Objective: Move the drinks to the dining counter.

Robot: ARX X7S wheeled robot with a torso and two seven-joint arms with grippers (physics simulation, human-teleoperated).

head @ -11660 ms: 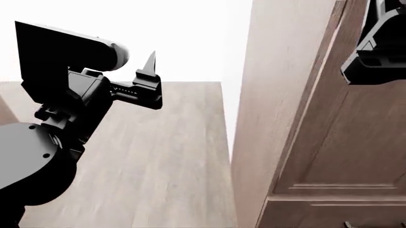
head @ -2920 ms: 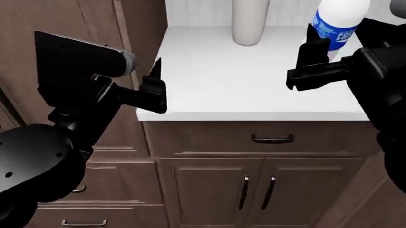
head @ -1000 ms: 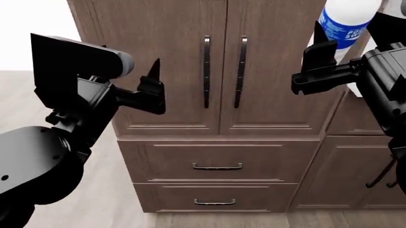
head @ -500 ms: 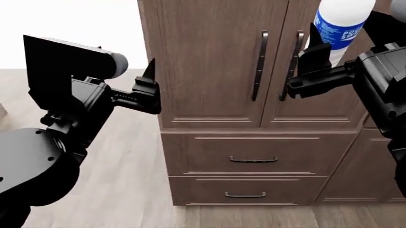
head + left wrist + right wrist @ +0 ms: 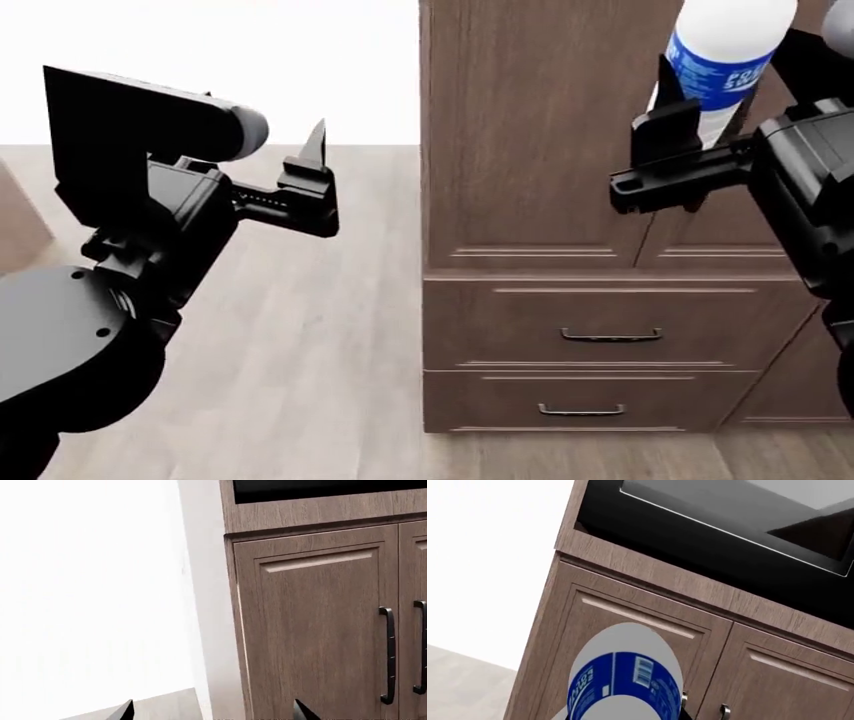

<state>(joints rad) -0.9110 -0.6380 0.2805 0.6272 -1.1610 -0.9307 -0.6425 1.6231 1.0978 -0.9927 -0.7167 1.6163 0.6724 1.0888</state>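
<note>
The right gripper was clamped on the clear plastic bottle, which stood upright above its fingers at the upper right of the head view; the cap end was cut off by the frame edge and the base was hidden behind the black finger. In the right wrist view only the bottle's rounded end and blue label showed, apart from the gripper's dark fingertips at the bottom edge. The left gripper held nothing; its jaws stood apart, as the two fingertips at the edge of the left wrist view indicated, though one finger was masked in the head view. Behind both arms rose a tall brown wood cabinet with two drawers below, its right side partly covered by the right arm. A dark recess topped the cabinet doors. Pale wood floor lay to the left. The dining counter appeared in no view.
</note>
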